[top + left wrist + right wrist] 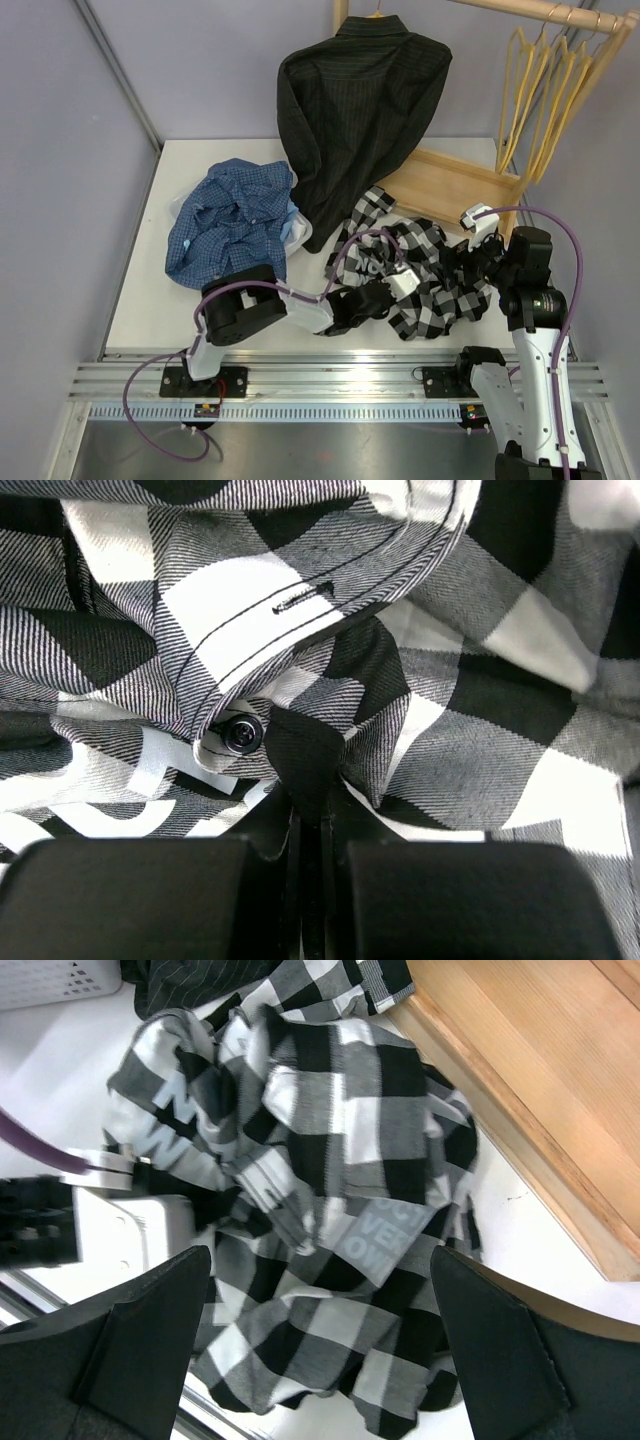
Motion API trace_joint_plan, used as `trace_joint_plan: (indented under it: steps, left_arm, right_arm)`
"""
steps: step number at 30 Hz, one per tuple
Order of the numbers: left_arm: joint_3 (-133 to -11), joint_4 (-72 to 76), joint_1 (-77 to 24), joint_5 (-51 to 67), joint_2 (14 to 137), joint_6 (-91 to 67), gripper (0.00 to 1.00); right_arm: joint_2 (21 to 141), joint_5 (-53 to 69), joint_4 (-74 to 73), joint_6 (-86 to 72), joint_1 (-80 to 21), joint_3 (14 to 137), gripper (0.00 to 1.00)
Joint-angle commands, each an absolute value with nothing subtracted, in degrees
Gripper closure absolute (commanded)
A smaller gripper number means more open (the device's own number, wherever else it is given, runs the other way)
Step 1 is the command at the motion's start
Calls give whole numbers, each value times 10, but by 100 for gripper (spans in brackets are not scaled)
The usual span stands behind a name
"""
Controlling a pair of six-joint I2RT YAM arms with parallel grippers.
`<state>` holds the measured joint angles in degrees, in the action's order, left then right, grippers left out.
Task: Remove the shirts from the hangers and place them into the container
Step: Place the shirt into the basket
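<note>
Shirt (450,740), checked, clamped in left pincer (308,820), beneath right pincer (318,1260).

Pale printed lettering (365,1245) on the checked shirt (330,1150), only fragments such as "OW" legible.

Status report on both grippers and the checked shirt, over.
Left gripper shut on checked shirt. Right gripper open above it. Pinstriped shirt hangs behind. Nothing seen blocking.
</note>
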<state>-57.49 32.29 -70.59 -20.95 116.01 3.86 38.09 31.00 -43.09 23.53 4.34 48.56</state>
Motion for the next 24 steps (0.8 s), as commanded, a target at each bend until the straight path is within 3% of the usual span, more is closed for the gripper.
trace_joint_plan:
  steps: [1, 7, 15, 24]
  left_arm:
    - [-519, 364, -703, -200, 1058, 20, 100]
    - [-472, 253, -706, -198, 867, 18, 100]
    - [-518, 63, -705, -251, 615, 50, 100]
    - [-622, -51, -674, -337, 497, 135, 100]
  right_arm:
    - [374, 308, -413, 229, 47, 484, 1]
    - [373, 305, -412, 228, 51, 484, 1]
    - [374, 307, -412, 227, 54, 483, 1]
    - [378, 309, -412, 227, 54, 483, 1]
